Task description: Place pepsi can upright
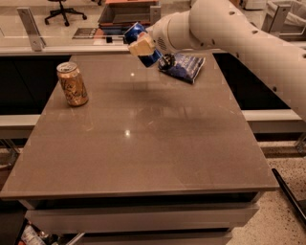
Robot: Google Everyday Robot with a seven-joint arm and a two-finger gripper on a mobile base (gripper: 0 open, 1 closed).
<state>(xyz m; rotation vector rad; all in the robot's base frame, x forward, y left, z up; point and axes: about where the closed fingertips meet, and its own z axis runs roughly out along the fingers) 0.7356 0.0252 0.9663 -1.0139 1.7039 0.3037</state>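
The pepsi can [138,36] is dark blue and tilted, held in the air above the far middle of the brown table [143,143]. My gripper [142,45] is shut on it, with a tan finger pad [141,48] across its side. My white arm reaches in from the upper right. The can's lower end points down toward the table, well clear of the surface.
A gold-tan can [72,83] stands upright at the table's far left. A dark blue wrinkly snack bag [185,67] lies at the far right, just behind my gripper. Beyond the table is a counter with a dark tray [126,14].
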